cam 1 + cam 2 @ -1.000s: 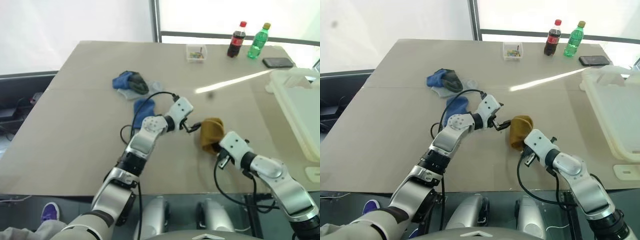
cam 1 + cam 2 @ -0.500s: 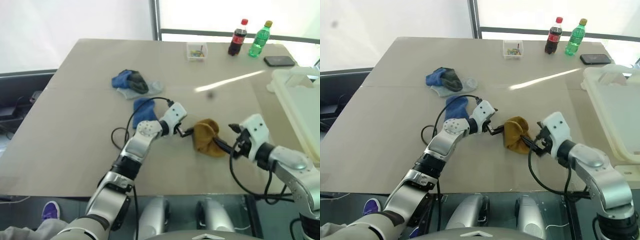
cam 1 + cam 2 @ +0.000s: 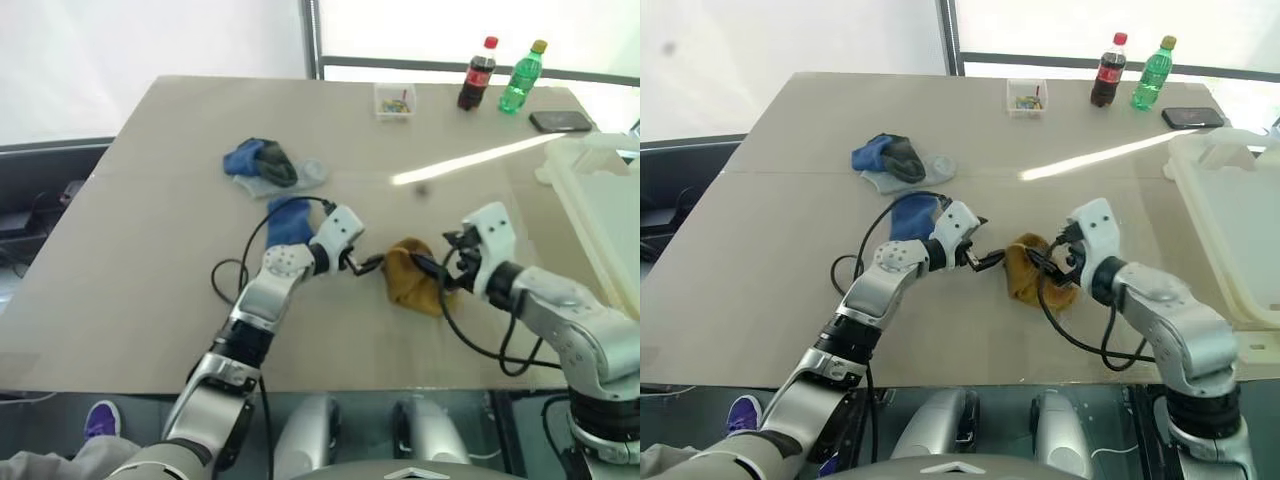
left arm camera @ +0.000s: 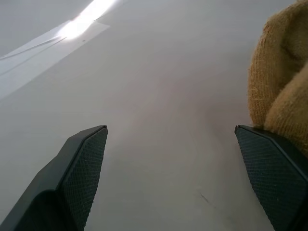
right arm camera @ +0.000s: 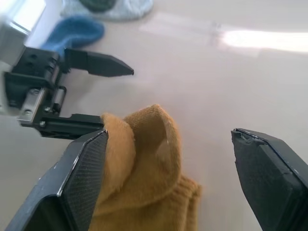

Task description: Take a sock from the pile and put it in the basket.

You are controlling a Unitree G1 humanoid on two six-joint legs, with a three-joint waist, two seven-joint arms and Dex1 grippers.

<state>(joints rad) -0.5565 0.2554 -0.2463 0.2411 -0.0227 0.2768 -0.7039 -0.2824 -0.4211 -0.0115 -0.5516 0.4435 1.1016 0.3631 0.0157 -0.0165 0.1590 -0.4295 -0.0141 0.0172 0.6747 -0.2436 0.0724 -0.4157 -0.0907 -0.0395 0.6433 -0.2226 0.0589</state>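
Beige and bare across most of its top, the worktop stands before a white wall and a bright window, a streak of glare running over its far right part. Between the two hands lies a crumpled mustard-yellow sock, apart from the pile, which sits well back and to the left: blue, dark grey-green and pale grey cloth heaped together, with one blue sock lying loose just in front of it. The left hand has its fingers spread wide, one tip at the yellow sock's left edge, where the wrist view shows the knit beside the pad. The right hand is likewise spread wide, its fingers either side of the sock's upper fold; whether they touch the cloth cannot be told. The basket, white and translucent, stands at the right edge of the worktop and is cut off by the frame. Along the far edge stand a small clear box of coloured bits, a cola bottle, a green bottle and a dark phone. At the lower left corner, a purple shoe shows on the floor.
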